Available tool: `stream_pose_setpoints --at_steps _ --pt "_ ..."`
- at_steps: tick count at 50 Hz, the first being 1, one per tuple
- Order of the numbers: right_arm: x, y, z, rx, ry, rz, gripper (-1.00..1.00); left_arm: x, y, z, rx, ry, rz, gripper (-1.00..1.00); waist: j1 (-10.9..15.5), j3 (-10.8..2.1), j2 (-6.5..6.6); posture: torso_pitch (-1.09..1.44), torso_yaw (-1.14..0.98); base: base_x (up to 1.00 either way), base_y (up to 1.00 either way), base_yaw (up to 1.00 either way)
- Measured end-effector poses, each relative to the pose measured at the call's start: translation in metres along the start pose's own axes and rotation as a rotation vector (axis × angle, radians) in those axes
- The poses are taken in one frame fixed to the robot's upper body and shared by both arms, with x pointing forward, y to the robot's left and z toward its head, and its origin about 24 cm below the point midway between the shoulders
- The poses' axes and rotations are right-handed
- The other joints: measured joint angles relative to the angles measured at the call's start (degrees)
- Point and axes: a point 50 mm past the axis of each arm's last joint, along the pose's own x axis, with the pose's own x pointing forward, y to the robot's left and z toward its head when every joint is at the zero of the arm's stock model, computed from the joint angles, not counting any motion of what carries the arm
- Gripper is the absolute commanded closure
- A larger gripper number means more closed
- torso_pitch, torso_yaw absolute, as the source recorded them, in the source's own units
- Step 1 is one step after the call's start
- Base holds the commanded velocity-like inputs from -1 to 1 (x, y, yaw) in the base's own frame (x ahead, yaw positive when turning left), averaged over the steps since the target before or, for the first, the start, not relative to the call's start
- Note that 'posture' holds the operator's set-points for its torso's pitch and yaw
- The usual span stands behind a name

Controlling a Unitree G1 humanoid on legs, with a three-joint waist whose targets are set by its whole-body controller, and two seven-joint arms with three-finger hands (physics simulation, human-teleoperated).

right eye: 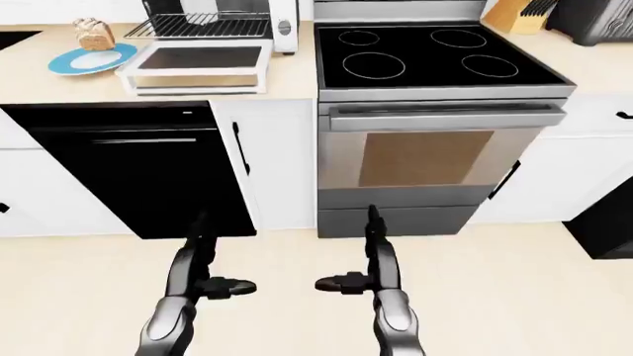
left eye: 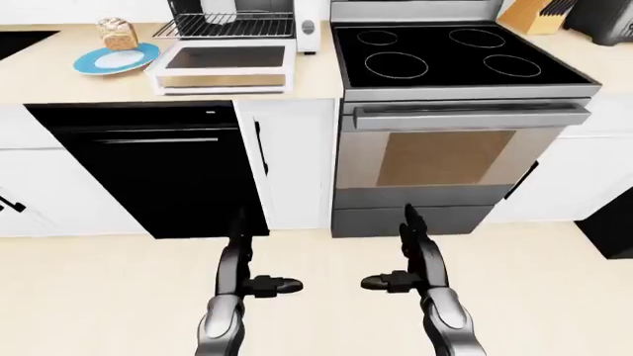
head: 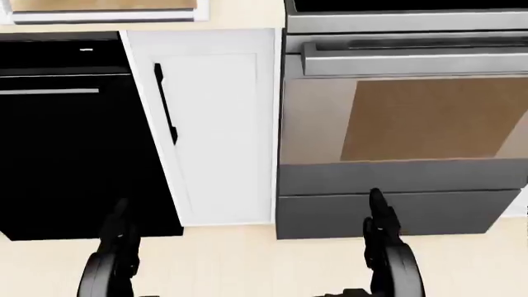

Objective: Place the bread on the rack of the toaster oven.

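A slice of brown bread (left eye: 118,33) stands at the top edge of a blue plate (left eye: 116,59) on the counter, top left in the left-eye view. To its right the white toaster oven (left eye: 237,22) has its door (left eye: 223,65) folded down flat and its wire rack (left eye: 231,25) showing. My left hand (left eye: 240,261) and right hand (left eye: 407,259) hang low over the floor, far below the counter, fingers straight and open, holding nothing.
A black dishwasher (left eye: 158,167) and a narrow white cabinet door (left eye: 294,159) stand below the toaster oven. The steel range (left eye: 455,141) with its black cooktop (left eye: 450,53) is to the right. A knife block (left eye: 534,15) sits top right.
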Motion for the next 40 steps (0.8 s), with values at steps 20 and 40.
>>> stream_pose_setpoints --at_steps 20,40 --pt "0.002 0.004 0.136 -0.095 -0.335 0.03 -1.0 0.016 0.018 0.122 0.083 -0.26 0.047 -1.0 0.5 -3.88 -0.05 0.0 0.0 0.0 0.0 0.0" --pt "-0.025 0.0 0.259 -0.202 -0.575 0.014 -1.0 -0.011 0.021 0.241 0.121 -0.509 0.036 -1.0 -0.56 -2.75 3.23 0.0 0.0 0.01 0.1 0.0"
